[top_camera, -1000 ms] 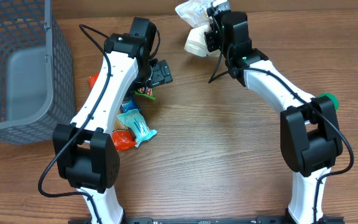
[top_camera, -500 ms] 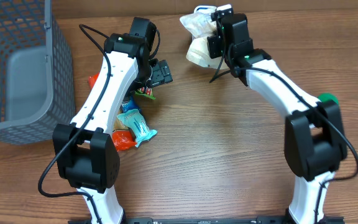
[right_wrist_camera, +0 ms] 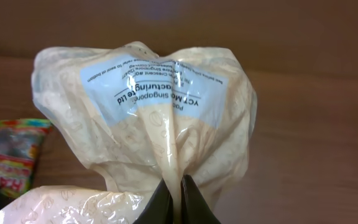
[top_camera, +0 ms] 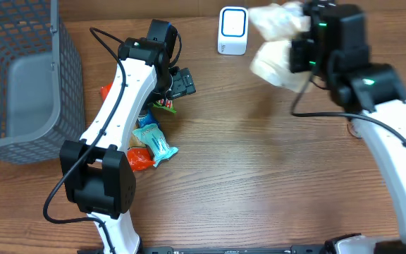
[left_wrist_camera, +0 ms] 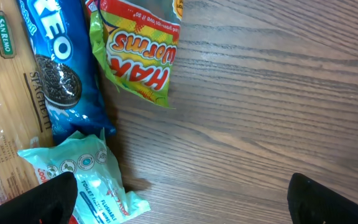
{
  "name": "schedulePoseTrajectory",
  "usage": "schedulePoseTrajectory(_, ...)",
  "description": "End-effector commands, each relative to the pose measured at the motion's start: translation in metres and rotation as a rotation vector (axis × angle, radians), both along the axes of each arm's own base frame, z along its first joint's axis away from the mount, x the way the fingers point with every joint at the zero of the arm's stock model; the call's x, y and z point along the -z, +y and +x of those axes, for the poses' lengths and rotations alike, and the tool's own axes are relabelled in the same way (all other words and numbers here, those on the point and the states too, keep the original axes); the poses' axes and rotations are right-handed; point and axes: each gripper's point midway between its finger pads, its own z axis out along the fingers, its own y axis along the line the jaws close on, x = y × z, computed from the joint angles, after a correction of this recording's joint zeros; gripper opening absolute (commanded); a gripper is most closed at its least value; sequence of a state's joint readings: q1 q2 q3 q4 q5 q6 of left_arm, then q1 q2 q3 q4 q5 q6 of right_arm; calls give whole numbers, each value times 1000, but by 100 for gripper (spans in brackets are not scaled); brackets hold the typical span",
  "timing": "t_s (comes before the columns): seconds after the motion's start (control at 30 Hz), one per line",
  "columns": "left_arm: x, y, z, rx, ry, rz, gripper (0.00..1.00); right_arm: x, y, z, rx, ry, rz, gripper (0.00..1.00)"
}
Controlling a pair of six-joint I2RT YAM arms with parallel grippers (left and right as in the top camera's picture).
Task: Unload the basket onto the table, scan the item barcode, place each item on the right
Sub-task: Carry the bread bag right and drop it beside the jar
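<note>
The item, a cream crinkled plastic bag (top_camera: 277, 42) with a pale blue label (right_wrist_camera: 154, 87), hangs in the air at the back right. My right gripper (top_camera: 299, 55) is shut on a pinched fold of it (right_wrist_camera: 173, 193). No barcode shows on the bag in any view. The white barcode scanner (top_camera: 232, 30) stands on the table at the back centre, left of the bag and apart from it. My left gripper (top_camera: 182, 83) is open with nothing between its fingers (left_wrist_camera: 48, 199), low over the wood beside a pile of packets.
A grey mesh basket (top_camera: 20, 77) fills the back left corner. Under the left arm lie an Oreo pack (left_wrist_camera: 61, 81), a Haribo worms bag (left_wrist_camera: 142, 50), a teal wipes pack (left_wrist_camera: 98, 174) and spaghetti (left_wrist_camera: 5, 112).
My right arm has swung right and lifted toward the camera with the bag, uncovering the white scanner. The left arm has not moved.
</note>
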State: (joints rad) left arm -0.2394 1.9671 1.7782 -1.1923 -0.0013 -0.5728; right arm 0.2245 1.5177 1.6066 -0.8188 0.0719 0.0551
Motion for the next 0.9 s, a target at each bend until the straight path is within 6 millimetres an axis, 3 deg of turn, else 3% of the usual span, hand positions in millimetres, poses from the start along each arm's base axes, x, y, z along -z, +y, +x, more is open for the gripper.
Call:
schedulePoseTrajectory(0.0, -13, 3, 2, -5, -35, 1, 100, 14, -39, 1, 131, 62, 16, 4)
schedulePoseTrajectory(0.23, -13, 3, 2, -5, -35, 1, 100, 71, -111, 15, 381, 193, 91, 4)
schedulePoseTrajectory(0.33, -13, 3, 2, -5, -35, 1, 100, 103, -126, 22, 425, 263, 90, 4)
schedulePoseTrajectory(0.53, -13, 3, 2, -5, -35, 1, 100, 163, -139, 31, 498, 388, 89, 4)
schedulePoseTrajectory(0.67, -13, 3, 2, -5, -35, 1, 100, 182, -147, 31, 567, 420, 73, 4)
schedulePoseTrajectory(0.87, -13, 3, 2, -5, -35, 1, 100, 183, -171, 27, 707, 395, 2, 4)
